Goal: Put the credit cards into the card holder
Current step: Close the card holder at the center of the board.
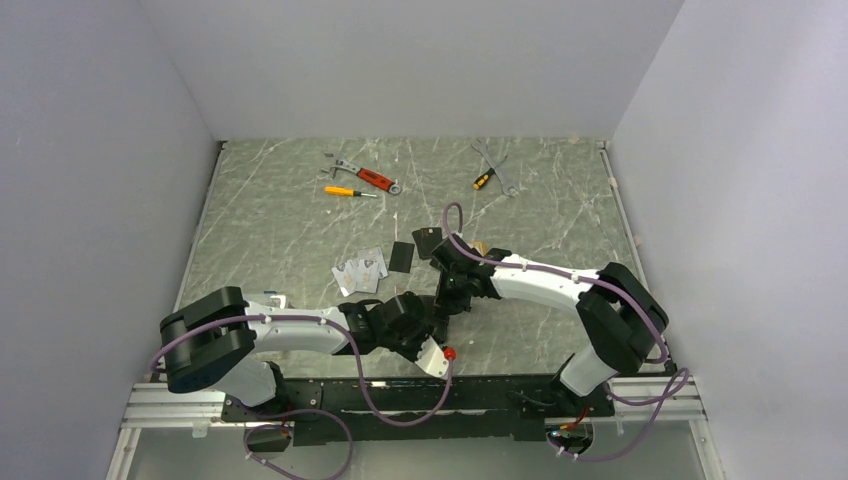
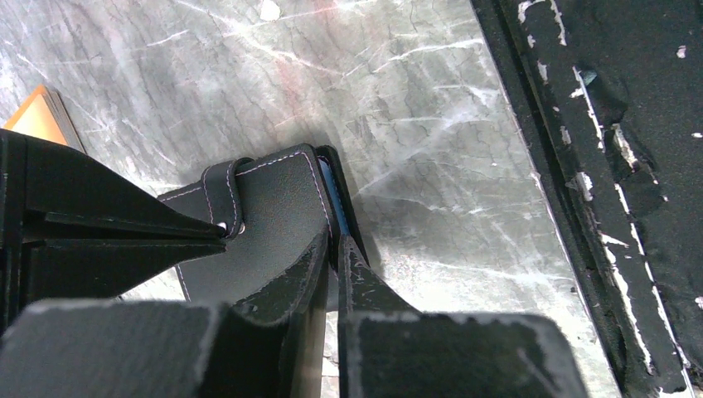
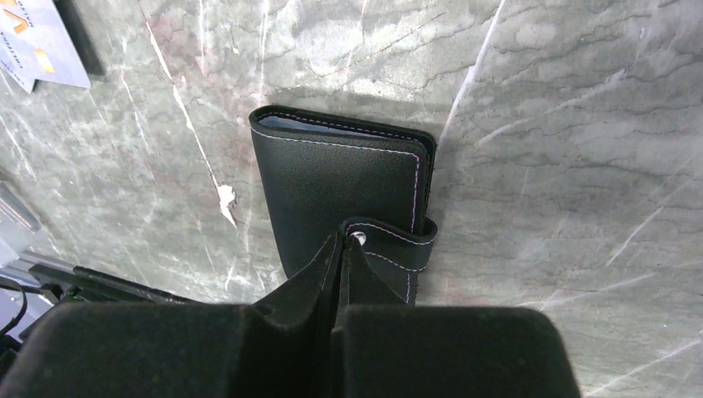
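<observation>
The card holder [image 2: 278, 203] is a black stitched wallet lying closed on the marble table, between both grippers in the top view [image 1: 447, 300]. My left gripper [image 2: 335, 249] is shut on its long open edge, where a blue-grey lining shows. My right gripper [image 3: 341, 245] is shut on the tip of the snap-button strap [image 3: 398, 245] and lifts it off the cover [image 3: 340, 178]. The credit cards lie apart: silver printed ones [image 1: 360, 268], a black one [image 1: 401, 256], another black one [image 1: 428, 241], and a gold-orange one [image 2: 35, 116].
A red-handled wrench [image 1: 365, 176], a yellow screwdriver [image 1: 345, 191] and a steel spanner with a small screwdriver [image 1: 495, 168] lie at the far side. The table's black front rail [image 2: 597, 166] runs along the near edge, close to the left gripper.
</observation>
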`<state>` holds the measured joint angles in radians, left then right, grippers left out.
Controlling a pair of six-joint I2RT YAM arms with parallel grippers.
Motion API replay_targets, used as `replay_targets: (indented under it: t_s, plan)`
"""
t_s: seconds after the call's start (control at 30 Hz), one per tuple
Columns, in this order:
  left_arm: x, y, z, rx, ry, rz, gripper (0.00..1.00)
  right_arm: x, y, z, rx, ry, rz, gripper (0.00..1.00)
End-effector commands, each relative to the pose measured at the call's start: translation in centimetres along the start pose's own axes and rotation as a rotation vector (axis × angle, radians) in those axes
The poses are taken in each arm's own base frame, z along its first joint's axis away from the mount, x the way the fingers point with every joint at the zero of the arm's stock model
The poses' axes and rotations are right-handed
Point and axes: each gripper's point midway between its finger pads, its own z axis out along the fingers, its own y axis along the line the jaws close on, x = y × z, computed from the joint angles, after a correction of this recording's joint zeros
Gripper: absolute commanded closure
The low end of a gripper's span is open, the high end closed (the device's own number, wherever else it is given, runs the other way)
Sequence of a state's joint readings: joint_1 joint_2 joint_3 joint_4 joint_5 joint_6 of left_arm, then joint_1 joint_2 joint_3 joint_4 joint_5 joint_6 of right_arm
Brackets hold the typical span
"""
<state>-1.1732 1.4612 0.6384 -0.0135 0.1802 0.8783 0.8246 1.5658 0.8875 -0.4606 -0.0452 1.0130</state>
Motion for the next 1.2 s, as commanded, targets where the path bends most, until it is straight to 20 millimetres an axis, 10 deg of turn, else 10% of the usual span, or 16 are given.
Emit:
replay_targets:
  t_s: [0.0, 1.17]
  plan:
    - [0.2, -1.4, 0.1, 0.072, 0.011, -0.004, 0.89, 0.9, -1.8, 0.7, 0.078, 0.039, -0.034, 1.00]
    - [1.1, -0.1, -0.8, 0.037, 0.018, -0.041, 0.93, 4.5, -8.1, 1.8, 0.169, 0.092, 0.052, 1.00]
